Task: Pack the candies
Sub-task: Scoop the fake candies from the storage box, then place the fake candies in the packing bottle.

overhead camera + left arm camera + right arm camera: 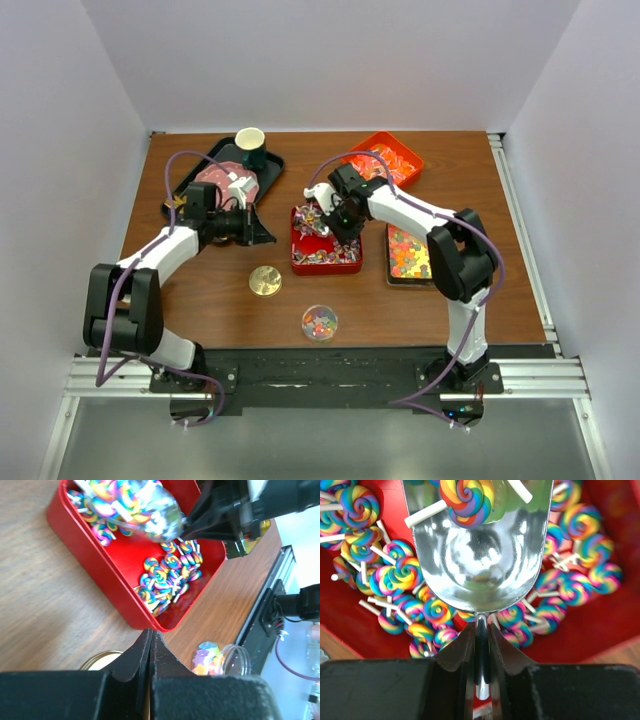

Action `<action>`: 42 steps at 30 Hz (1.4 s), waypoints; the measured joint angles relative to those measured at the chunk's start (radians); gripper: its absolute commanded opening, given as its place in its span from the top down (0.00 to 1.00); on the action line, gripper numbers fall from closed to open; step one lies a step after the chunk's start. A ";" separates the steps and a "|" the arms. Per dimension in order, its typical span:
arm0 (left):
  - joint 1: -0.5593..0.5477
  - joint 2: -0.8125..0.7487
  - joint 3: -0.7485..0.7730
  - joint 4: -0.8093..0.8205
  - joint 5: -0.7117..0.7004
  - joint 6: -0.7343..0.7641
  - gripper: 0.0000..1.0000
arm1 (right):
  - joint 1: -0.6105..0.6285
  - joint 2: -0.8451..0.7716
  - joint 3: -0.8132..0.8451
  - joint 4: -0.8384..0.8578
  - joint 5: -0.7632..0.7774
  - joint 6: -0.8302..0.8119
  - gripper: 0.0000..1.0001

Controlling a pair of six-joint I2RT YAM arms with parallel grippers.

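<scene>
White walls close in a brown wooden table (200, 290) on three sides. At its middle sits a red tin (326, 270), its floor littered with rainbow swirl lollipops (402, 575). The right gripper (481, 645) is clamped tight on the thin handle of a silver scoop (485, 565), whose bowl is over the tin with a lollipop lying in it. The left gripper (151, 645) is closed on nothing, poised just left of the tin with its tips toward the tin's wall.

Nearer the arms, a gold lid (265, 280) lies flat and a small clear jar (319, 322) holds coloured sweets. Both are apart from the tin, with bare wood around them. A black tray (273, 165) with a cup (250, 145) fills the far left. An orange tray (383, 136) sits far right, and jelly pieces (408, 250) lie in a dark tray beside the right arm.
</scene>
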 measured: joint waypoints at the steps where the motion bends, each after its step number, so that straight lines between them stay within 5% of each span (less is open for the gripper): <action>1: 0.005 -0.001 0.001 -0.002 0.000 0.012 0.97 | -0.005 -0.014 -0.008 0.005 -0.003 -0.002 1.00; 7: 0.018 0.003 0.001 0.007 -0.008 0.029 0.97 | -0.024 -0.110 -0.087 0.027 -0.028 -0.015 1.00; 12: 0.018 0.004 0.001 0.023 -0.071 0.031 0.86 | -0.043 -0.208 -0.150 0.027 -0.079 -0.067 1.00; 19: 0.023 -0.031 -0.034 0.049 -0.156 0.034 0.47 | -0.051 -0.351 -0.171 -0.055 -0.142 -0.243 1.00; 22: 0.023 -0.058 -0.056 0.058 -0.165 0.029 0.39 | -0.043 -0.404 -0.173 -0.130 -0.155 -0.338 1.00; 31: 0.024 -0.137 -0.098 0.076 -0.198 0.025 0.35 | 0.162 -0.565 -0.269 -0.367 -0.010 -0.615 1.00; 42: 0.034 -0.221 -0.130 0.079 -0.228 0.025 0.35 | 0.369 -0.540 -0.259 -0.539 0.241 -0.699 1.00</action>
